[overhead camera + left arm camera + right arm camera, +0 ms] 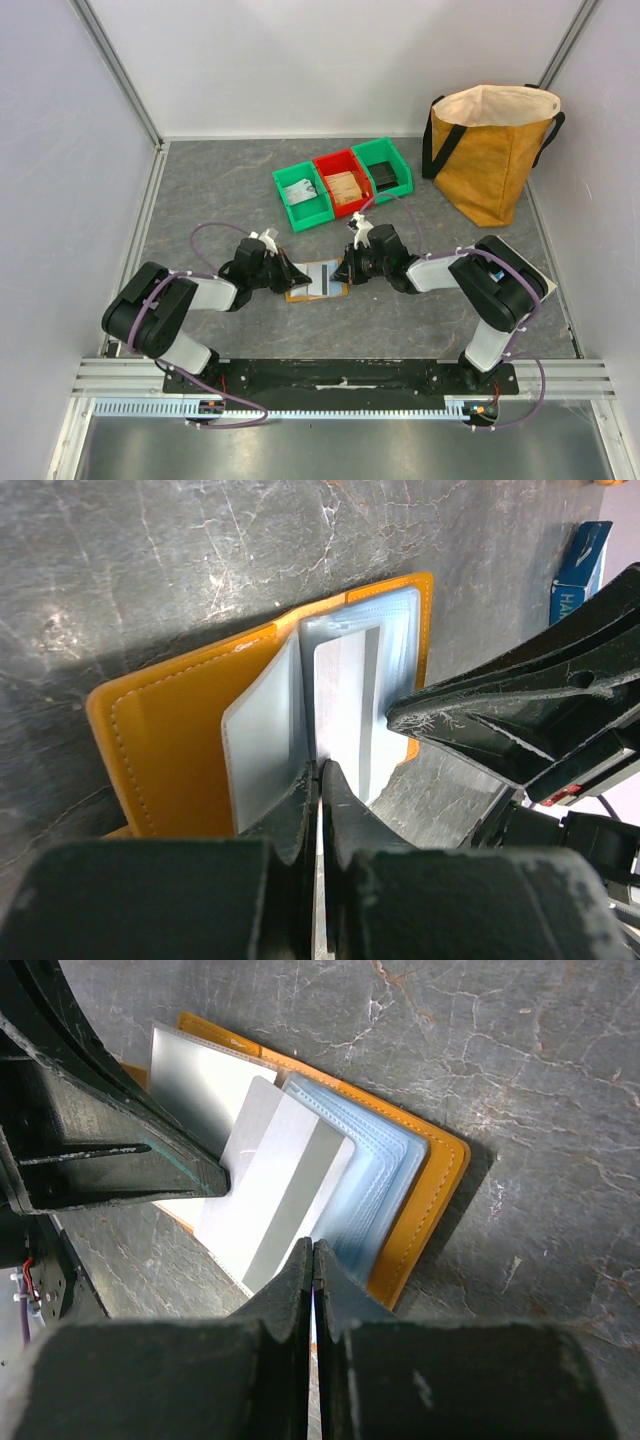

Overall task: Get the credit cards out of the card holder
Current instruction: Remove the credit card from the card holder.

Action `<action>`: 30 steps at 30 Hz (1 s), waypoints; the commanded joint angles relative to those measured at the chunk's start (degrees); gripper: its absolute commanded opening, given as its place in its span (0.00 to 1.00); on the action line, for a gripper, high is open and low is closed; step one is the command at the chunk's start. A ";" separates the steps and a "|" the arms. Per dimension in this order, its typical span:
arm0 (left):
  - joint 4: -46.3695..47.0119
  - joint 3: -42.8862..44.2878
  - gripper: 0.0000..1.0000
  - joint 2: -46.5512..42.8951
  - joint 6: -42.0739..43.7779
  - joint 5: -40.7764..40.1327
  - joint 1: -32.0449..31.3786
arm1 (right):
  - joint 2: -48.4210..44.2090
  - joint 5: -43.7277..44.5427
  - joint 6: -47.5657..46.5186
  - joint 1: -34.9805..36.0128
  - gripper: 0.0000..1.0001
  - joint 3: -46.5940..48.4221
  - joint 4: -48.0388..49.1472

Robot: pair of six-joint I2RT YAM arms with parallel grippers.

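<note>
At centre of the top view, the open tan-orange leather card holder [170, 750] lies flat. The left gripper clamps a greyish-white plastic card [285, 1190]. The right gripper is closed at the sleeves.

The top external camera is fixed high above and behind the arms. It looks down and forward over the whole table [200, 190]. The arm bases [190, 360] lie at the bottom of the frame, and the card holder [317, 278] appears small near centre.

The left wrist camera looks along the left gripper [318, 772], at lower centre, and views the open holder from very close. The right wrist camera looks along the right gripper [312, 1247] likewise, from the opposite side.

All three views share the holder. Each wrist view also shows the other gripper, at frame right and frame left respectively.
</note>
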 commanded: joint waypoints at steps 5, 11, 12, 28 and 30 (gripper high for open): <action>2.12 -4.00 0.02 -3.72 1.15 0.70 2.15 | 2.35 1.63 -2.46 -1.15 0.02 -1.77 -7.98; 2.64 -4.09 0.05 -3.90 2.55 1.93 2.51 | 1.99 1.19 -2.46 -1.33 0.02 -1.68 -7.98; 3.08 -3.83 0.11 -3.38 2.64 2.63 2.51 | 2.08 1.01 -2.46 -1.24 0.02 -1.59 -7.89; 8.70 -2.42 0.13 1.46 1.76 4.57 2.59 | 2.52 0.31 -2.90 -1.33 0.02 -1.24 -8.24; 8.10 -2.95 0.08 -0.11 2.02 4.05 2.77 | 2.34 0.48 -2.99 -1.41 0.02 -1.15 -8.51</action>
